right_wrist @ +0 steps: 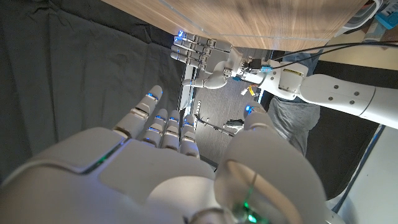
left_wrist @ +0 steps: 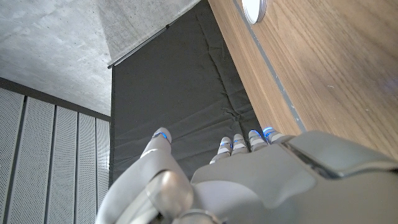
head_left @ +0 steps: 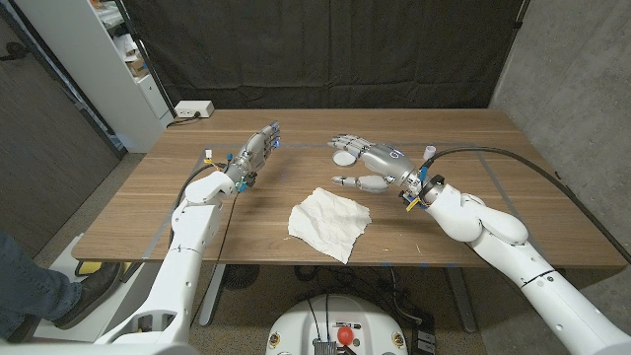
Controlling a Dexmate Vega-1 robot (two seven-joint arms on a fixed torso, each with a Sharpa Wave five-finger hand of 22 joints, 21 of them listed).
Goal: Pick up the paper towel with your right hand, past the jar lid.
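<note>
White paper towel [head_left: 330, 223] lies crumpled near the wooden table's [head_left: 513, 168] front edge, untouched.
Right hand [head_left: 369, 162] hovers beyond the towel, fingers spread and holding nothing, just beside the jar lid [head_left: 344, 157]. Left hand [head_left: 254, 153] is well apart to the left, fingers extended together, nothing held.

The towel [head_left: 330, 225] lies on the table [head_left: 513, 197], nearer the robot than the right hand [head_left: 373, 163] and slightly to its left. The lid [head_left: 344, 156] shows between that hand's fingers and thumb. The left hand [head_left: 254, 153] stands well apart to the left, past the towel's far corner.
</note>
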